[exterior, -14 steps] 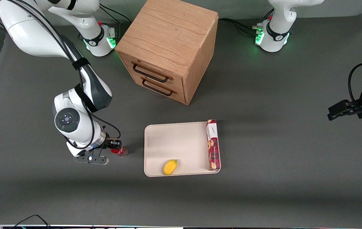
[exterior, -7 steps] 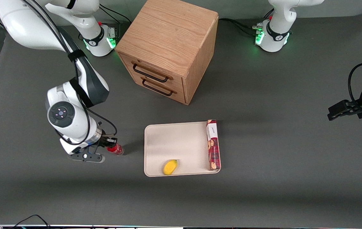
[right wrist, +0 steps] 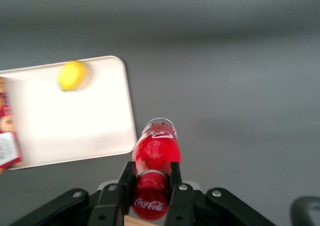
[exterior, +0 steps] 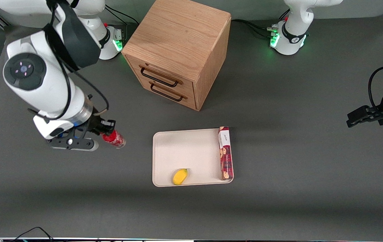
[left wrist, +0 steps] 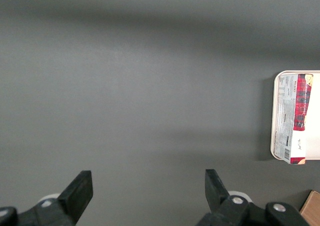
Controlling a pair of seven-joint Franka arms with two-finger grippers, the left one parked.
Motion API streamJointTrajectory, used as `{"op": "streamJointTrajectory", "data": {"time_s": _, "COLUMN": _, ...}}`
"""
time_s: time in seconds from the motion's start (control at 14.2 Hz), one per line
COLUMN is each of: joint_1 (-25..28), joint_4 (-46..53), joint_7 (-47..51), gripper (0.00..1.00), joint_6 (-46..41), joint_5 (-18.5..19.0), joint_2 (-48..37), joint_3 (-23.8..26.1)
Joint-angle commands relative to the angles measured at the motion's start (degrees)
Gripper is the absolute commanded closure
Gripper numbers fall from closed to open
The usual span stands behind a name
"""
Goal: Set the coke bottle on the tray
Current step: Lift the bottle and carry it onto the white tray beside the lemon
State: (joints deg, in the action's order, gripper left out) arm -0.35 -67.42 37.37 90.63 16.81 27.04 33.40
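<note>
Transport is the step in hand. In the front view, going from the working arm's end of the table, the gripper (exterior: 105, 131) hangs above the bare table (exterior: 60, 188), closed on the bottle (exterior: 114, 139) near the cap end. The bottle is clear of the table and tilted, its clear base pointing toward the tray (exterior: 178, 148). The right wrist view confirms the hold: both fingers (right wrist: 125, 182) press the sides of the bottle (right wrist: 155, 171), with the tray (right wrist: 75, 131) just ahead of it.

Next comes the tray itself, lying flat nearer the front camera than the cabinet (exterior: 178, 53). A yellow fruit (exterior: 180, 176) sits by the tray's near rim, and a biscuit box (exterior: 225, 153) lies along the edge toward the parked arm's end. The middle of the tray is bare.

I judge the pickup done and the placing not yet begun. The next move calls for carrying the bottle sideways over the low rim to the bare middle, away from the fruit and box, then lowering it. Since the bottle is tilted, it may roll once released, so a low, gentle release seems wise.
</note>
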Motion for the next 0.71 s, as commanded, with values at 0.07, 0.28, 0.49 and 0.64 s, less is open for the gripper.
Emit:
{"op": "streamJointTrajectory", "data": {"time_s": 0.07, "joint_1": 2.11, "joint_4": 5.02, "joint_7": 11.48, "gripper": 1.0, "joint_6": 0.76, "joint_5": 0.94, "joint_2": 7.57, "joint_3": 4.04}}
{"op": "streamJointTrajectory", "data": {"time_s": 0.28, "joint_1": 3.69, "joint_4": 4.4, "joint_7": 17.37, "gripper": 1.0, "joint_6": 5.42, "joint_5": 4.35, "joint_2": 12.75, "joint_3": 4.3}}
{"op": "streamJointTrajectory", "data": {"time_s": 0.49, "joint_1": 4.48, "joint_4": 1.08, "joint_7": 22.2, "gripper": 1.0, "joint_6": 11.74, "joint_5": 8.13, "joint_2": 16.63, "joint_3": 4.57}}
{"op": "streamJointTrajectory", "data": {"time_s": 0.64, "joint_1": 4.48, "joint_4": -2.61, "joint_7": 24.58, "gripper": 1.0, "joint_6": 15.7, "joint_5": 9.64, "joint_2": 17.16, "joint_3": 4.66}}
